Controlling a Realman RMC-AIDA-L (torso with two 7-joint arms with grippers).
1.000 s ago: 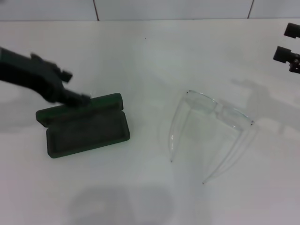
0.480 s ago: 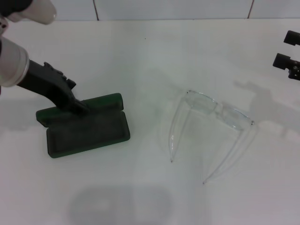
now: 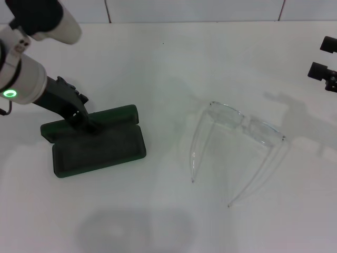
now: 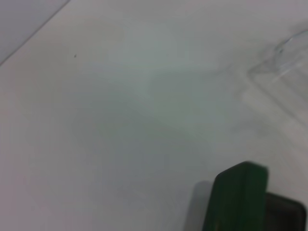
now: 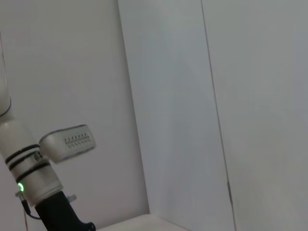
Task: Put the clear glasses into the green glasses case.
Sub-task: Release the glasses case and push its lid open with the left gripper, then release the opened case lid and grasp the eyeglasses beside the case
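Clear glasses (image 3: 238, 150) glossy transparent plastic; green glasses case (image 3: 97, 141) matt, dark lining; table (image 3: 168, 68) smooth white.

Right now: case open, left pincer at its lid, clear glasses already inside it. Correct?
Not quite. The clear glasses are not inside; the head view shows them lying on the table, apart from the case on its right. The rest holds: the green glasses case is open, with the left pincer at its lid.
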